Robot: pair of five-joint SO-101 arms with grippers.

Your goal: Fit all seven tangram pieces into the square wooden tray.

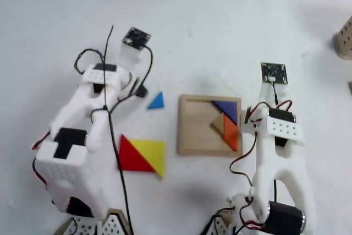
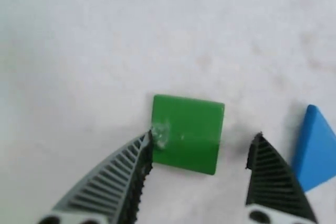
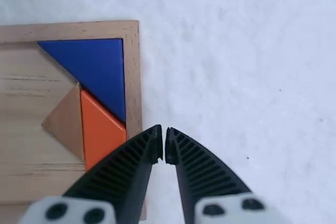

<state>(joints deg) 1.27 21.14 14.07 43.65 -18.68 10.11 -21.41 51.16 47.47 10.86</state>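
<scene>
Four pieces are not yet in the tray [image 1: 192, 136], and I judge the step in hand to be picking up the green square [image 2: 186, 132]. My left gripper [image 2: 202, 145] has its jaws spread around it. One finger [image 2: 137, 166] touches the square's edge and the other stands apart from the opposite edge.

To do this well, I'd get both tips down to the table. Then I'd close slowly on two parallel edges so the square doesn't twist. The blue triangle [image 2: 314, 148] lies just outside the free finger and shouldn't be nudged.

My right gripper [image 3: 164, 142] holds nothing, its fingers nearly together. It is just outside the tray's rim, beside the orange piece [image 3: 100, 129].

The left wrist view gives me the finger contact. The high view adds the red [image 1: 131, 155] and yellow [image 1: 153, 153] triangles, touching each other nearer the front than the left gripper's fingers. The right wrist view adds the tan triangle [image 3: 63, 121] against the orange piece.
</scene>
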